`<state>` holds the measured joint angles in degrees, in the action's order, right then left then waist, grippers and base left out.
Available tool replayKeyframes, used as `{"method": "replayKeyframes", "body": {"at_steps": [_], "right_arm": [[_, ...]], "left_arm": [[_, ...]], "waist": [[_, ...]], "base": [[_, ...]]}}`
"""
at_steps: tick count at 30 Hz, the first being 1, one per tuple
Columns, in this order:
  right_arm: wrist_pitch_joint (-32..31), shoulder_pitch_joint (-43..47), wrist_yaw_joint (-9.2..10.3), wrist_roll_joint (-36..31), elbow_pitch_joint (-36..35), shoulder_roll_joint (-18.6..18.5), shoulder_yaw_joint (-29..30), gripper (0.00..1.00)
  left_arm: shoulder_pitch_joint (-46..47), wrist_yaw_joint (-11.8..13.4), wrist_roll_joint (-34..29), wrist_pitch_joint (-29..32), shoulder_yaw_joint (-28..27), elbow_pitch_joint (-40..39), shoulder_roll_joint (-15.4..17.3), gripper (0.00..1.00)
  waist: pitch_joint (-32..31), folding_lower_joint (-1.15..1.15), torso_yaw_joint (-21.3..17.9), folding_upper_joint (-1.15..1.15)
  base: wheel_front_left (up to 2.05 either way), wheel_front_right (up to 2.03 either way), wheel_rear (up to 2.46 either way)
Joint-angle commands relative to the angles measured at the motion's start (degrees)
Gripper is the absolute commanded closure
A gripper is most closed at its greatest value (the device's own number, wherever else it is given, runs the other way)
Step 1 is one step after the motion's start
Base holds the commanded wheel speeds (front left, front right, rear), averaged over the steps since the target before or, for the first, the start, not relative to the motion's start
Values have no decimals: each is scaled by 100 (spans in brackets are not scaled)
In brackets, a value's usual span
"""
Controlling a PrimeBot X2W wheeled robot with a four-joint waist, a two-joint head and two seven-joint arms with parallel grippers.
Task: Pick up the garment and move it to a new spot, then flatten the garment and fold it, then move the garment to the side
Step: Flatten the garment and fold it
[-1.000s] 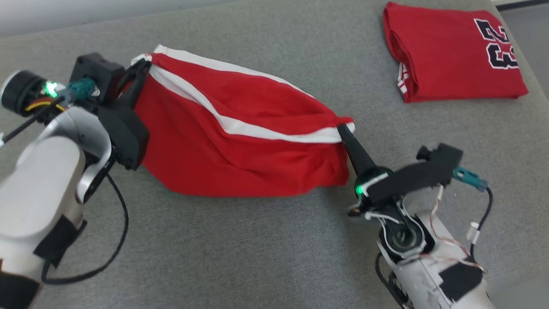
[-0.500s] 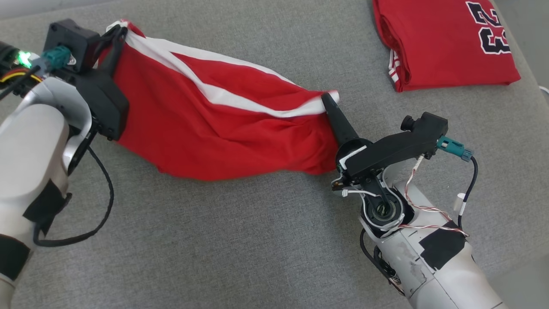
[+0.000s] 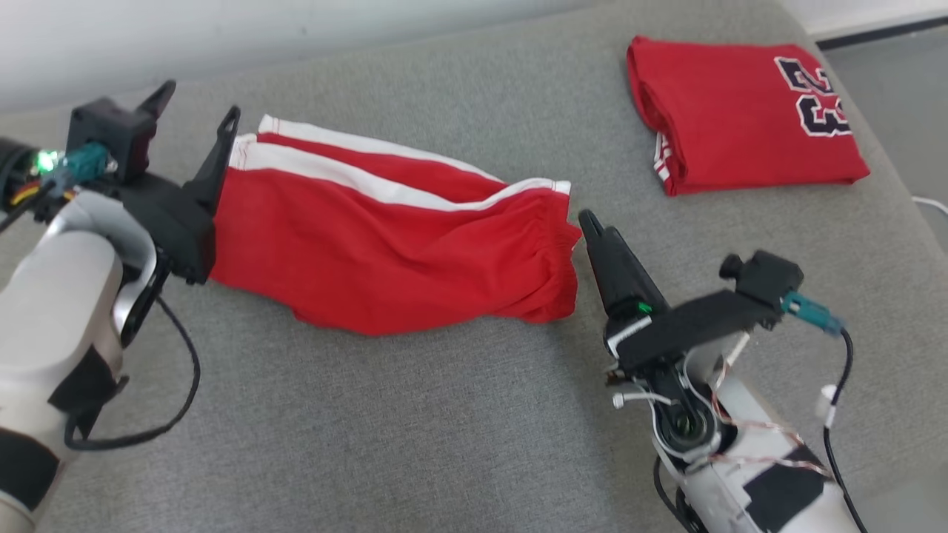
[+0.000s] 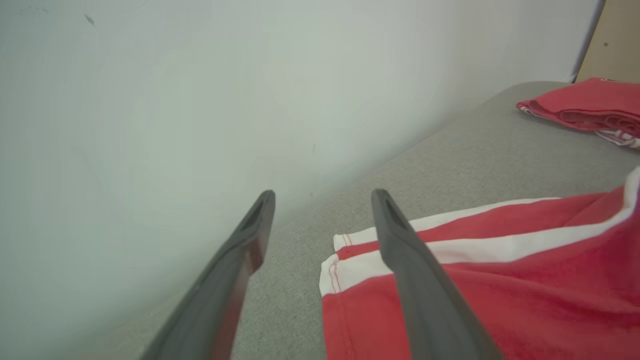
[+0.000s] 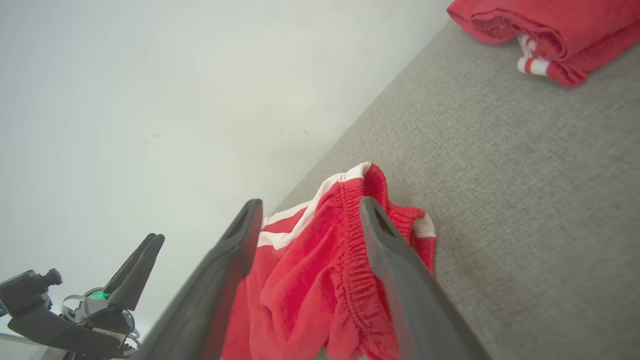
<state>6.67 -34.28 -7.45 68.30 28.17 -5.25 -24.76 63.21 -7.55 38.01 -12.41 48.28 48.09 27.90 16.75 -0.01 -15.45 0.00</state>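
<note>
A: Head view. Item: garment (image 3: 385, 244), red shorts with white stripes, rumpled, mid-surface (image 3: 444, 444), free of both arms. Left jaws wide at its 9 o'clock end, right jaws wide at its 3 o'clock end. Folded jersey (image 3: 740, 111) at 1 o'clock, well apart.

B: Step, as I judge it: flatten. Pinch opposite corners, draw outward evenly, keep low.

A: Left wrist view. Adds: stitched hem corner (image 4: 332, 270), just beside one finger (image 4: 417, 290).

B: Right wrist view. Adds: gathered waistband (image 5: 350, 270) between the wide jaws; contact, cannot tell.
</note>
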Motion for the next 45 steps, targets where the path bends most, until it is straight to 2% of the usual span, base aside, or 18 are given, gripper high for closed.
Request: {"method": "replayKeyframes", "body": {"at_steps": [1,8,18,25,30,45], "right_arm": [[42,249,-1,-193,-189,-62,78,0],[181,1164,-1,-1185,-995,-177,351,0],[120,2290,0,-2436,-1975,73,770,0],[61,2701,-1,-2579,-2231,209,789,0],[129,2789,-1,-2497,-2300,239,671,0],[399,2551,0,-2364,-2038,237,411,0]], "left_arm": [[-182,13,70,-82,17,3,44,0],[-534,13,271,-194,3,-73,210,0],[-746,13,399,60,112,-31,538,0],[-750,13,524,507,283,55,742,0],[-799,13,722,1208,529,176,910,0],[-767,12,1421,2297,888,-111,890,0]], "waist": [[-284,1,-1,0],[-535,1,-44,0],[-498,1,-317,0],[-321,1,-558,0],[-168,1,-761,0],[22,1,-802,0]], "base": [[0,0,0],[0,0,0],[0,0,0],[0,0,0],[0,0,0],[0,0,0]]}}
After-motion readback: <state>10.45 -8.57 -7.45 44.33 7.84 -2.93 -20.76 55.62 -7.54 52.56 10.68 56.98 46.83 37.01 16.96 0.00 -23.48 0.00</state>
